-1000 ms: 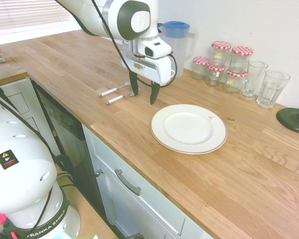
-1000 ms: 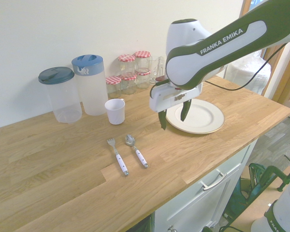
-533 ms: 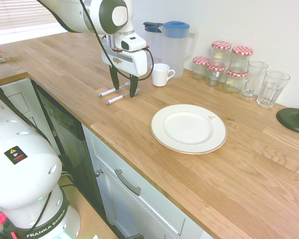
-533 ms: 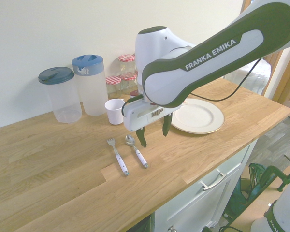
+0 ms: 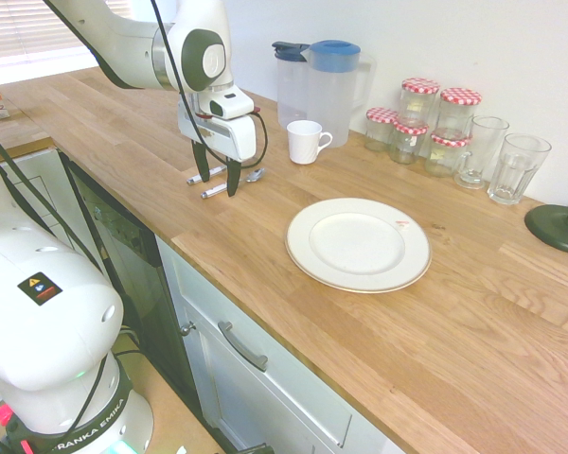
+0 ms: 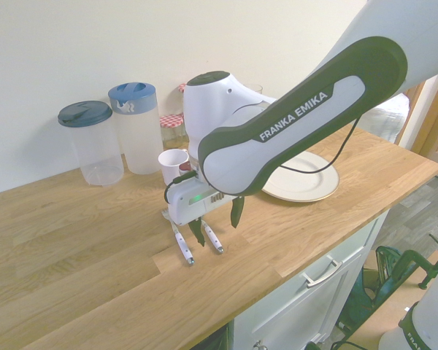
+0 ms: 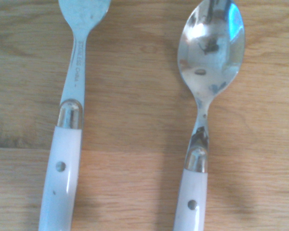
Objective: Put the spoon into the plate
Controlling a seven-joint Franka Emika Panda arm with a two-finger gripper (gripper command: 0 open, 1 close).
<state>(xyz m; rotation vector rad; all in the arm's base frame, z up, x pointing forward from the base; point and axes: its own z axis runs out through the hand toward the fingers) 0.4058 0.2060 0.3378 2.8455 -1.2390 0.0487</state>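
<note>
Both exterior cameras look down at the gripper [image 5: 217, 178] from opposite ends of the counter [image 5: 473, 312], sharing the plate [image 5: 358, 243] in view. The wrist camera looks straight down, close, at the spoon [image 7: 204, 96] beneath.

Both exterior views bright, evenly daylit; blown-out glare at the window blinds [image 5: 47, 28]. Soft, short shadows on the bench [image 5: 511, 331]. Wide-angle bowing at the frame edges. Wrist view slightly soft throughout; the spoon [image 7: 209, 62] bowl shows bright mirror reflections, and faint shadows lie beside both handles.
</note>
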